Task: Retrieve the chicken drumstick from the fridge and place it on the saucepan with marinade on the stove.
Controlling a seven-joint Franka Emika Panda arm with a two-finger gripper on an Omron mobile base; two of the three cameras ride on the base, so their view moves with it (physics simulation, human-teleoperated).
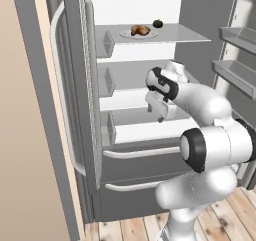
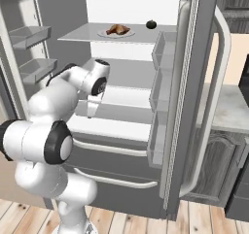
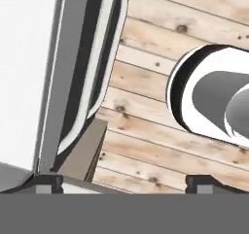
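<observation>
Pointing down at the floor, the hand (image 1: 159,111) hung in front of the open fridge (image 1: 145,150), level with the middle shelves. Its two fingers stood wide apart, and it held nothing. The hand view looked down at the wooden floor (image 3: 146,111), with one dark fingertip (image 3: 46,183) low on the left and the other low on the right, far from each other. The white arm (image 2: 58,102) bent up from the base and reached toward the white inside of the fridge. The chicken drumstick (image 1: 140,30) lay high above the hand, on a small white plate (image 1: 126,34) on the top shelf (image 1: 185,33). It was golden brown and lumpy. A small dark round fruit (image 1: 158,23) sat on the same shelf, just beside the plate and a little further back. Both fridge doors stood open, and grey bins (image 2: 165,51) ran down the inside of one door. Two long pale handles (image 1: 140,153) crossed the drawers at the bottom of the fridge. In the right base view, a pale counter (image 2: 228,114) sat past the open door.
</observation>
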